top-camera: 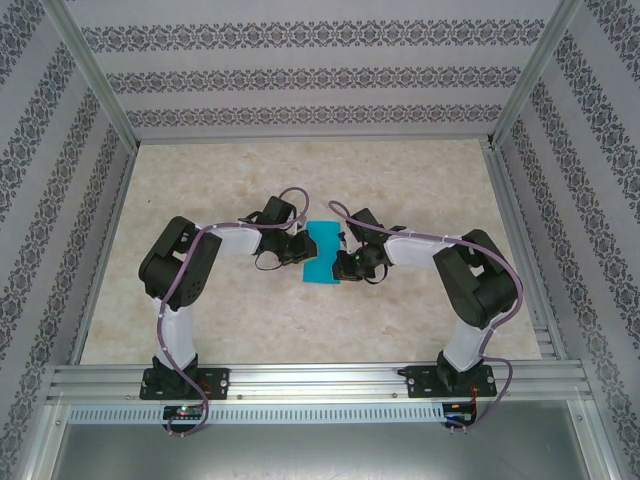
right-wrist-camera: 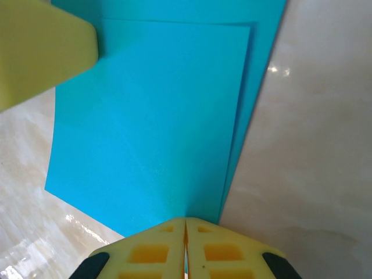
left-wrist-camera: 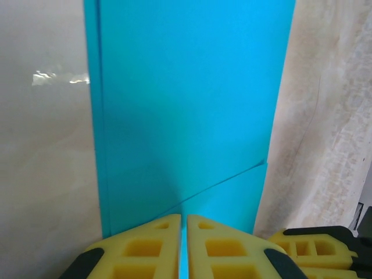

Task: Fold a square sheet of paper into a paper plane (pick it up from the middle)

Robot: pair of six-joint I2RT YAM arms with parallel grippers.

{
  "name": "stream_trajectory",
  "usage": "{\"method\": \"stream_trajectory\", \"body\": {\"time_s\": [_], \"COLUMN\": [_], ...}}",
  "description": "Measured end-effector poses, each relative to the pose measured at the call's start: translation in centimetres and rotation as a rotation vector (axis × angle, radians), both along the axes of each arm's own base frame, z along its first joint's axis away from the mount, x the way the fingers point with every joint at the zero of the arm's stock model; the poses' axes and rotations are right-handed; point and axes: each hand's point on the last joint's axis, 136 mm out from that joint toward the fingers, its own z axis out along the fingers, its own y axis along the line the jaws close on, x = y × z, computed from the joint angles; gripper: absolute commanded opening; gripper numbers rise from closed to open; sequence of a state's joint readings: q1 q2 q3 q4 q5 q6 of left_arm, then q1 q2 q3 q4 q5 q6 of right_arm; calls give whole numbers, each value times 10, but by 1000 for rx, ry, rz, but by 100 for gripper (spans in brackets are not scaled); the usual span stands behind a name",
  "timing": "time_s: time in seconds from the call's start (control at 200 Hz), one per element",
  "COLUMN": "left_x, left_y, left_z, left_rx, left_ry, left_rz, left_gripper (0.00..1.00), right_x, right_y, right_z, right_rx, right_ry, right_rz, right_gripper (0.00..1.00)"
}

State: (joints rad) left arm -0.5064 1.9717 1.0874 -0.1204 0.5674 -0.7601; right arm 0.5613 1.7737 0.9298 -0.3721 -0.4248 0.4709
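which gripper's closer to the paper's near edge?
Right. The right gripper is shut on top of the paper at its near-right corner; the left gripper is shut on top of its left edge, farther up.

I see the folded sheet of thin teal-blue paper [top-camera: 323, 252] lying on the pale marbled table top [top-camera: 420, 180], midway between my two arms. My black, yellow-padded left gripper [top-camera: 302, 248] sits at its left edge, my matching right gripper [top-camera: 343, 266] at its right near corner, each with its shut fingertips on top of the paper
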Motion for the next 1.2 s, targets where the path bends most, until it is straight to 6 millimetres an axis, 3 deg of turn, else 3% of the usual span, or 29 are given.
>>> {"method": "stream_trajectory", "body": {"time_s": [0.195,0.405,0.594,0.809,0.999,1.204], "left_x": [0,0,0,0,0,0], "left_y": [1,1,1,2,3,3], "left_z": [-1,-1,-2,-3,-4,-4], "left_rx": [8,11,27,53,65,66], "left_ry": [-4,-10,-7,-3,-4,-3], "left_rz": [0,-9,-9,-2,1,1], "left_gripper": [12,11,11,10,9,9], "right_x": [1,20,26,18,14,-12], "right_y": [-1,13,26,24,20,1], "right_z": [9,26,19,3,0,-1], "right_rx": [1,57,69,41,51,67], "right_ry": [-8,-54,-41,8,-3,-14], "right_rz": [-5,-38,-29,-21,-18,-29], "right_gripper": [7,4,3,2,2,2]}}
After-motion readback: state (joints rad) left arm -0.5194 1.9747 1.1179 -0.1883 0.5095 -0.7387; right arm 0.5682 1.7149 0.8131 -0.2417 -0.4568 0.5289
